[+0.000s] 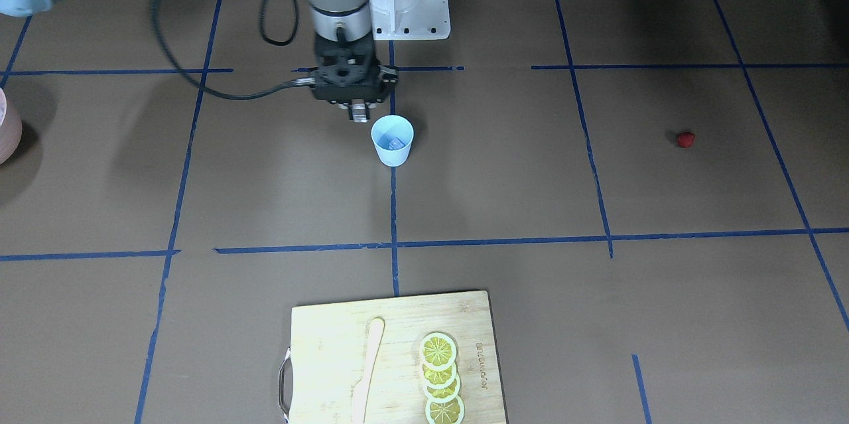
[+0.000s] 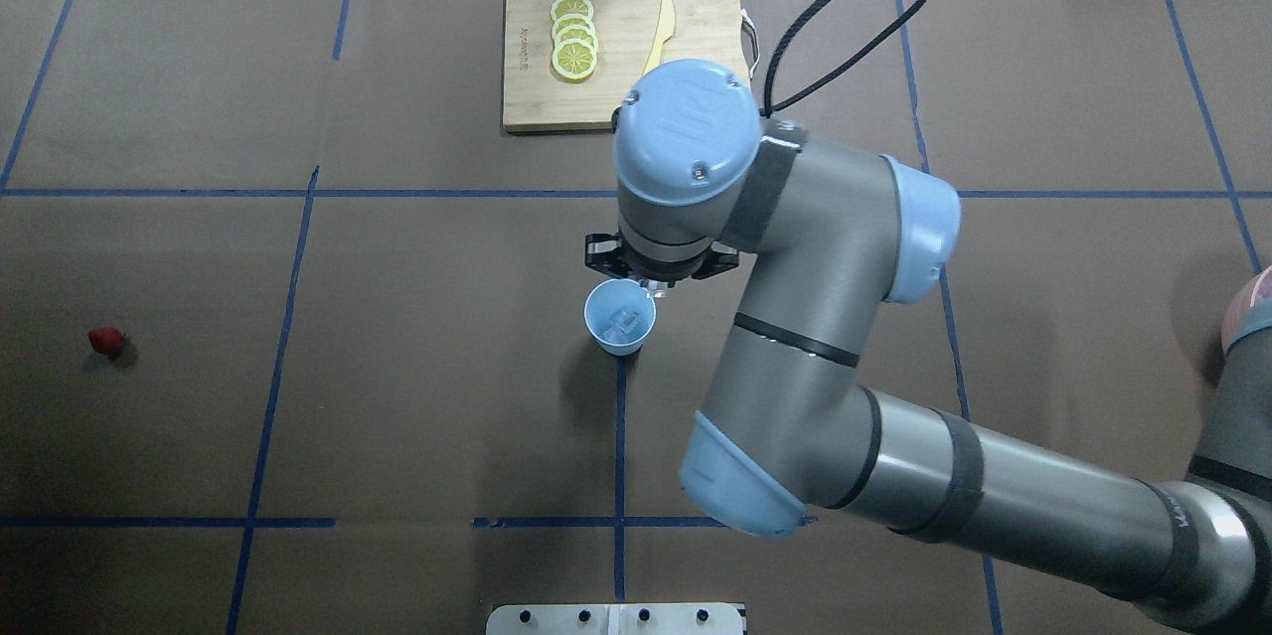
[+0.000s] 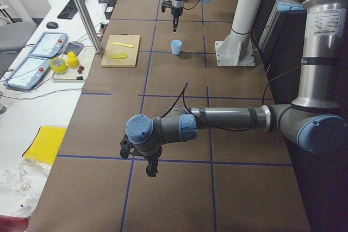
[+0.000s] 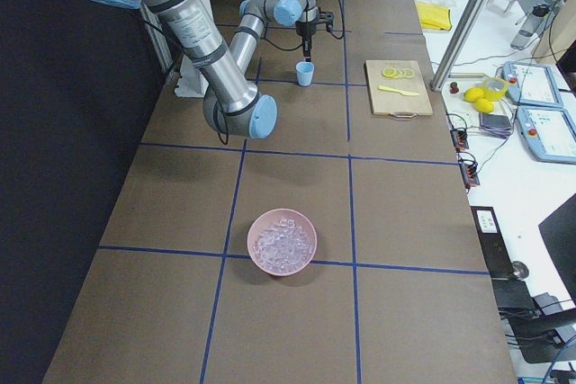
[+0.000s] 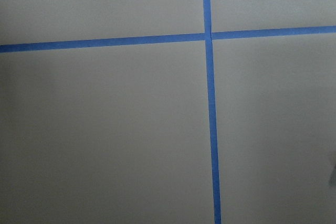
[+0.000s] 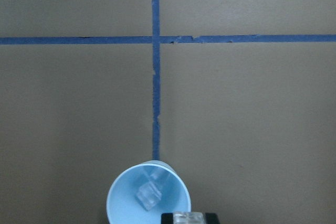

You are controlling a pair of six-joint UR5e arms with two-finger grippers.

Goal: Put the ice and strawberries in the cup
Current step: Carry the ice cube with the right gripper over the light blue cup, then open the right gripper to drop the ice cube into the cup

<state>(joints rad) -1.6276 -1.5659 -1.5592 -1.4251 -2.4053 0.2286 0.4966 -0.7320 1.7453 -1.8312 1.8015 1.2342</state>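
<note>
Right arm bends over the cup, wrist pointing straight down.
The right gripper pinches an ice cube at the cup's 3 o'clock rim; another cube lies inside. The strawberry sits far off at 9 o'clock. Left gripper: cannot tell if open. Board print too small to read.

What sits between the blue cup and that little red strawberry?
Nothing: in the overhead view only bare brown table, crossed by one blue tape line, separates the cup and the strawberry.
</note>
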